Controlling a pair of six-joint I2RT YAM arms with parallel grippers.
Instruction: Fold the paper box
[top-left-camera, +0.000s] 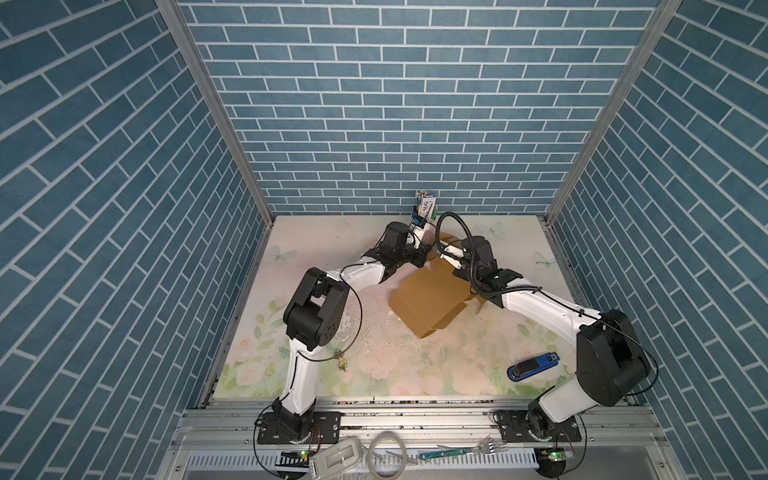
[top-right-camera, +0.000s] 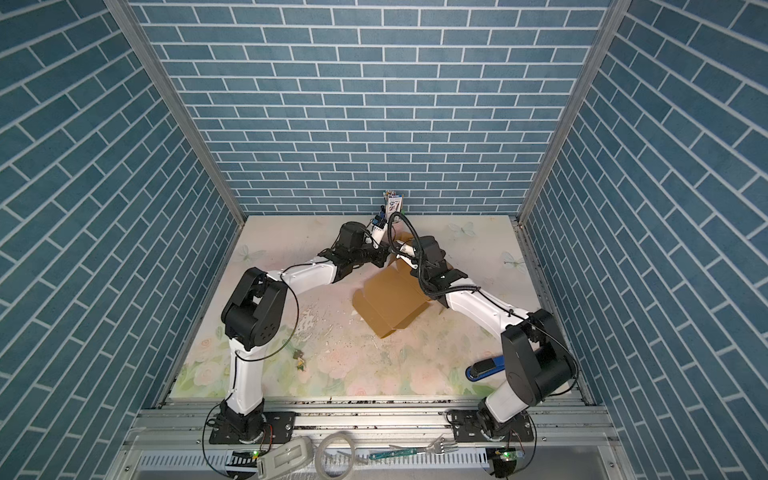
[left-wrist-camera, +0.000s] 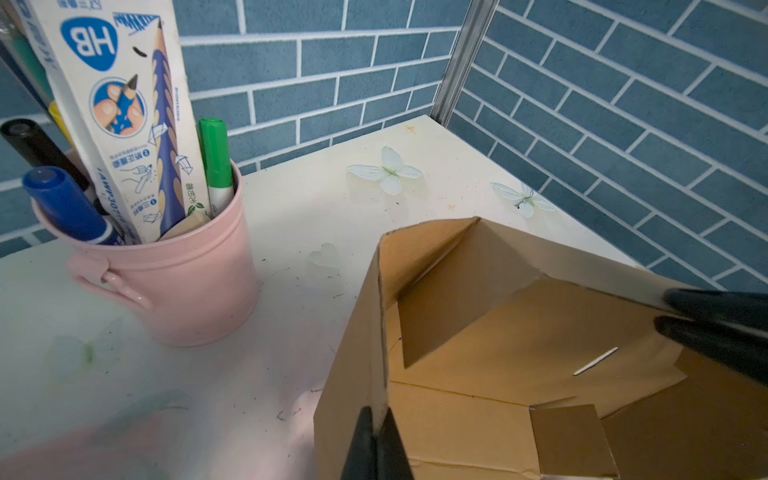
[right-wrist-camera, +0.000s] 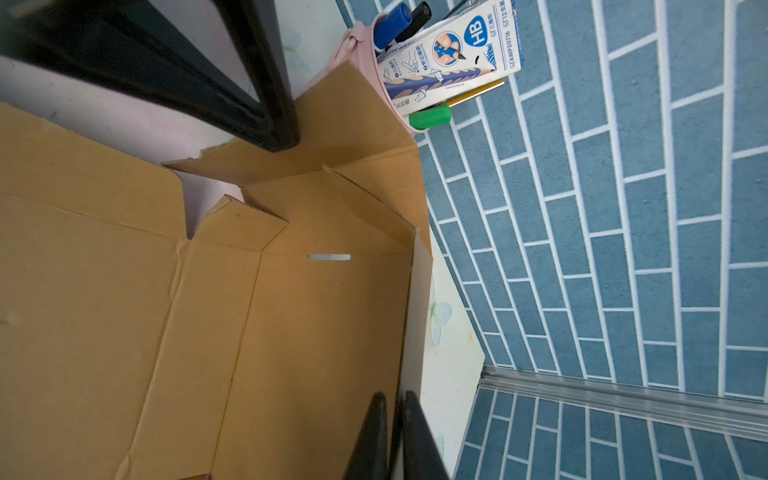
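Brown corrugated paper box (top-left-camera: 428, 299), half-raised at back of bench (top-left-camera: 395, 365), nr pink pen cup (left-wrist-camera: 187, 291). Prob. light, stiff across panels, weak at creases. Clamped at one upright wall's rim by left end effector (left-wrist-camera: 376, 415), at another by right end effector (right-wrist-camera: 392, 401). Best gripped at rims nr corners.

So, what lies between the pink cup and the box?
Only table, no object; the left wrist view shows cup and box apart.
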